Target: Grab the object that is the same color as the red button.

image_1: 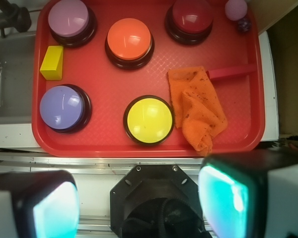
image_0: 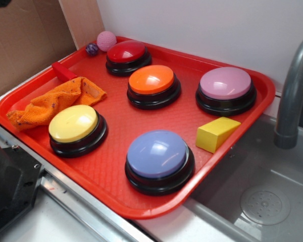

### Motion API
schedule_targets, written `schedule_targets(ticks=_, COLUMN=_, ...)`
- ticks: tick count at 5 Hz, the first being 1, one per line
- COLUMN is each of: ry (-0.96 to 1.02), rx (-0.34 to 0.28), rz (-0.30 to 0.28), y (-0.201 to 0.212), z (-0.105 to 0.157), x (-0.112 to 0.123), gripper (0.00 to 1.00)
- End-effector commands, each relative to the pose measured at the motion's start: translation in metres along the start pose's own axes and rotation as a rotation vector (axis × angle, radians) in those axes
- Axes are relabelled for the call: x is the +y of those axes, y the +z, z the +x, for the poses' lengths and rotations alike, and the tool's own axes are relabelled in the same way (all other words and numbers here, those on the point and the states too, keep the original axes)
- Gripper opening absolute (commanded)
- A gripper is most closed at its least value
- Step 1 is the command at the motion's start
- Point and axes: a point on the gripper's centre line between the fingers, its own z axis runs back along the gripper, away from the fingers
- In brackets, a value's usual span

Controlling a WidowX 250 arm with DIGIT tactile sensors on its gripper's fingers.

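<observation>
The end effector (image_1: 139, 208) is seen spread apart and empty in the wrist view, its two pads held well back from the red tray (image_0: 242, 75), above the near edge of the tabletop (image_1: 139, 161). Nothing is gripped.

The red block (image_0: 63, 71) is found at the far left of the tray, lying flat and partly tucked under the orange cloth (image_0: 55, 103). In the wrist view only its outer length is exposed, (image_1: 232, 72), with one end hidden beneath the cloth fold. The red button (image_0: 127, 53) stands just beyond it, near the back rim.

Several risks are judged likely. The block is nearly the same colour as the tray, so its edges may be misread and the descent misplaced. Because the cloth touches and overlaps one end, fabric may be pinched together with the block, or the cloth alone may be lifted. The block lies low, so a shallow descent may close on nothing, while a deep one may strike the tray. A path across the tray may also brush the yellow button (image_0: 74, 124) or press the red button.
</observation>
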Motion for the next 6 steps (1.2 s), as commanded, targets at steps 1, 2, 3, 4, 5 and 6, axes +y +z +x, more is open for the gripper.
schedule_targets(ticks=1, ry=0.0, rx=0.0, rz=0.0, y=0.0, z=0.0, x=0.0, gripper=1.0)
schedule_targets(ticks=2, ry=0.202, rx=-0.047, rz=-0.02, y=-0.016, z=0.016, x=0.013, gripper=1.0)
schedule_targets(ticks=3, ry=0.366, rx=-0.072, rz=-0.019, y=-0.034, z=0.034, x=0.025, gripper=1.0)
schedule_targets(ticks=4, ry=0.617, rx=-0.102, rz=-0.042, y=-0.056, z=0.047, x=0.051, gripper=1.0)
schedule_targets(ticks=5, ry=0.862, rx=-0.136, rz=0.0, y=-0.079, z=0.055, x=0.081, gripper=1.0)
schedule_targets(ticks=6, ry=1.088, rx=-0.167, rz=0.054, y=-0.097, z=0.054, x=0.106, gripper=1.0)
